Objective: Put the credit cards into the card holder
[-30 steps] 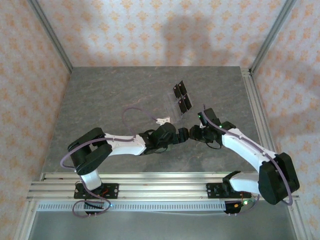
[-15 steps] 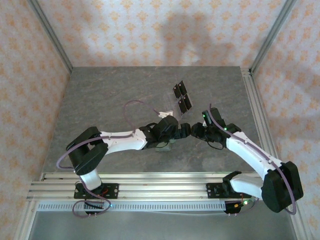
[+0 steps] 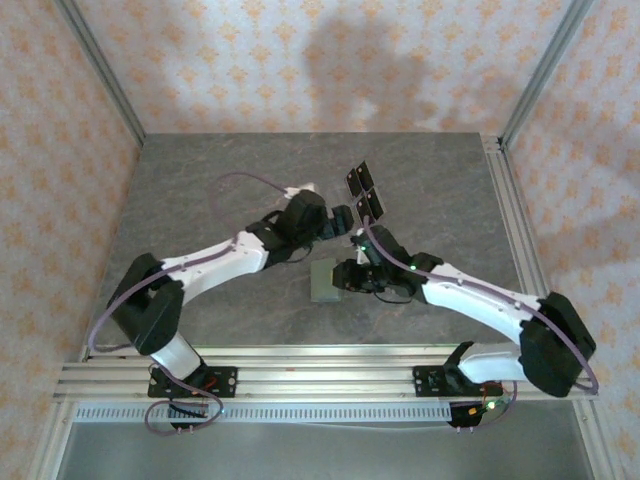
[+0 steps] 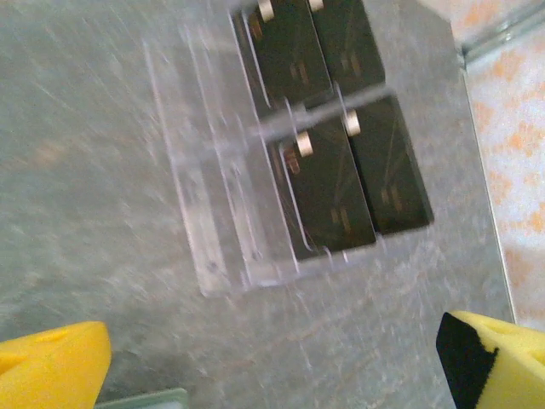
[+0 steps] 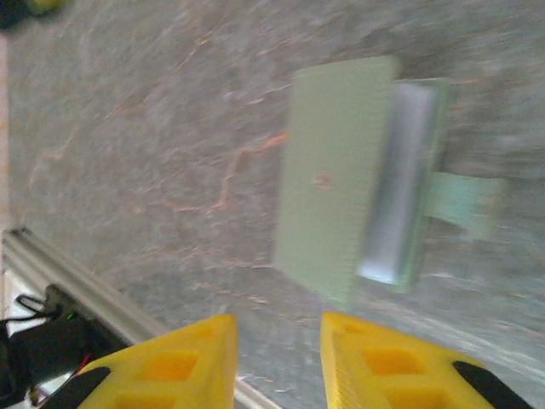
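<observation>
— Looking at the card holder [image 5: 336,183] first: lying flat on the grey, veined, stone-look counter [image 5: 153,128], showing a soft rectangular body in pale sage green, carrying a shiny silvery strip [image 5: 398,192] along one long side and pushing a small clasp tab [image 5: 464,204] out past that strip.

— Agreeing. Noting the right tool [image 5: 277,366] hovering just beside the card holder, holding its yellow foam fingers [image 5: 170,371] a narrow gap apart, pinching nothing, framing bare counter.

— Finding the credit cards [image 4: 328,192] where?

— Sitting apart from the card holder, on its far side from the arm bases. Counting four thin, flat, glossy black rectangles with rounded corners, slotted in two pairs into a clear ridged plastic rack [image 4: 213,196], each bearing a small pale mark at one short edge.

— Placing the left tool [image 4: 272,371] between the card holder and that rack, nearer the rack, spreading wide, gripping nothing, with its yellow and black pads [image 4: 51,366] cut off at the bottom corners of the wrist view.

— Struggling with the rest. Fighting blur in both wrist views. Failing to read the faint print on the cards. Catching just a cut-off green sliver of the card holder at the lower edge of the left wrist view. Not managing to judge the card holder as folded shut or opened out.
</observation>
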Motion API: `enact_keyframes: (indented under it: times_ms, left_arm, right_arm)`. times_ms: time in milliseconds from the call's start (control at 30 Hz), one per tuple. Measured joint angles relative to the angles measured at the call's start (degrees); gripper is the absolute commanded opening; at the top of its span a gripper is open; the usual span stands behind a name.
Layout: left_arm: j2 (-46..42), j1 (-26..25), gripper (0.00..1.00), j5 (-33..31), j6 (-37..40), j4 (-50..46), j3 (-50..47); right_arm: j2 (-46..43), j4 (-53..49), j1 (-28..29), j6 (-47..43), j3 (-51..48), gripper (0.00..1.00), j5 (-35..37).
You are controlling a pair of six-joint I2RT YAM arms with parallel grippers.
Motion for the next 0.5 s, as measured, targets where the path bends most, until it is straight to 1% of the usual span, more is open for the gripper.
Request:
enact_keyframes:
  times_ms: [167, 367, 500]
  left_arm:
    - [-6.75, 4.55, 1.0, -2.29, 4.02, -8.17, 0.07]
    - [-9.7, 10.23, 1.0, -3.52, 7.45, -15.82, -4.02]
    - [-11.43, 10.43, 1.0, -3.61, 9.62, -19.85, -7.96]
  right_arm:
    - [6.78, 1.18, 2.8, -0.81, 4.04, 0.27, -1.51]
    - [10.32, 1.22, 2.91, -1.73, 4.31, 0.22, -0.66]
    - [13.03, 1.27, 2.91, -2.38, 4.31, 0.19, 0.48]
